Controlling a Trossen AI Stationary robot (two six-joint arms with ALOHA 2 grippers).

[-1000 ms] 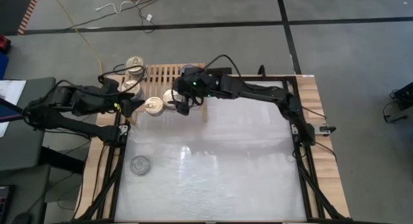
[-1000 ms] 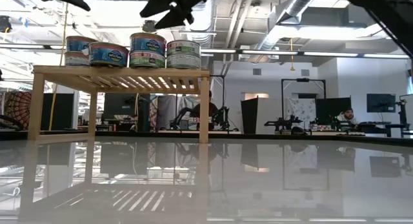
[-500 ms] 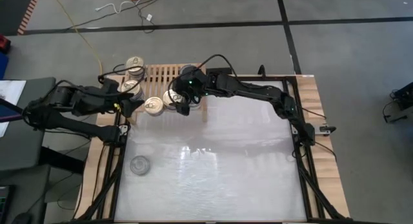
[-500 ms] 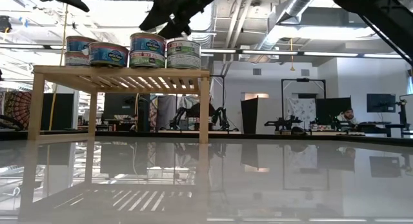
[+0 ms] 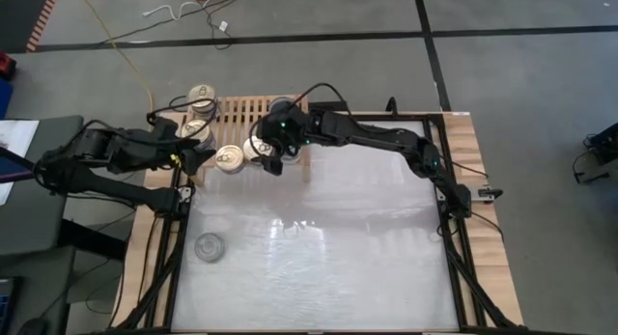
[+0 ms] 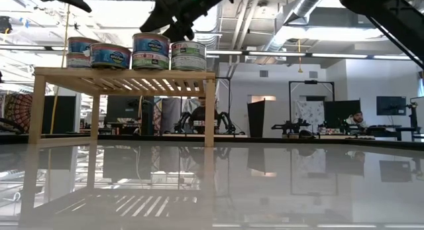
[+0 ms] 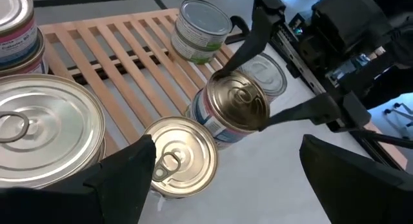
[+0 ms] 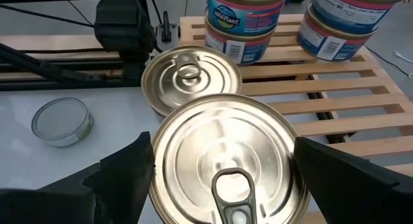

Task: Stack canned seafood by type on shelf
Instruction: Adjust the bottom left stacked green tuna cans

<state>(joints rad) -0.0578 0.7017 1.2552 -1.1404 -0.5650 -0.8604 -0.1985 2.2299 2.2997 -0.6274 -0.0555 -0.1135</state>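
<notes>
right gripper [image 7: 258, 111] over a gold-top can [image 7: 235, 108] on the shelf [image 5: 253, 111], jaws spread (not pinching); left gripper [image 5: 198, 153] nearby, jaws spread.

Short round tins [image 8: 226, 162] of shiny metal carry smooth, mirror-bright gold pull-tab lids and glossy printed paper labels. The shelf [image 7: 122, 50] is pale bare wood, matt, with evenly spaced slats. The white tabletop [image 6: 278, 183] is glossy and reflective. Both end effectors have matt black fingers [image 8: 122, 179].
</notes>
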